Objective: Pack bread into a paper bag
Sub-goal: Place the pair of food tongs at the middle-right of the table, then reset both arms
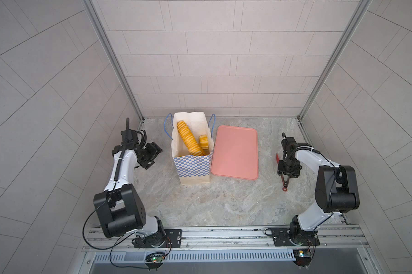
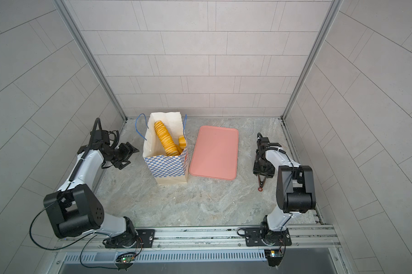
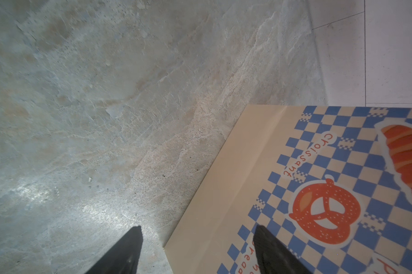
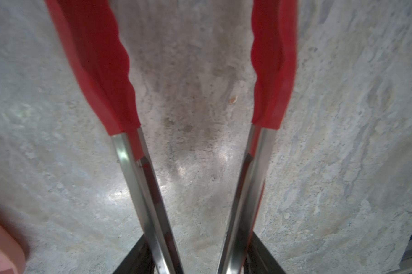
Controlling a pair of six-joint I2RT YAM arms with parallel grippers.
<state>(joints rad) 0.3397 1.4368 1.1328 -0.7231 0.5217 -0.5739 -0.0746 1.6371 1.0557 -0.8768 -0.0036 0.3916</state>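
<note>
Pink tray [image 1: 234, 151] bare, bread [image 1: 188, 138] already in paper bag [image 1: 193, 166]; packing looks done. Right gripper [image 4: 197, 256] clamps red tongs [image 4: 91, 71]; left gripper [image 1: 154, 157] gapes empty. Next: set tongs down.

White-shelled arms [image 1: 120, 170] carry black joints [image 1: 119, 208] and cables [image 1: 86, 225].

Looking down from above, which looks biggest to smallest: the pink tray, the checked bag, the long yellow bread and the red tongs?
In a top view:
paper bag and pink tray: about alike; the bag stands nearer the camera, so unranked.
Then long bread.
Then red tongs, partly hidden under the right gripper.
</note>
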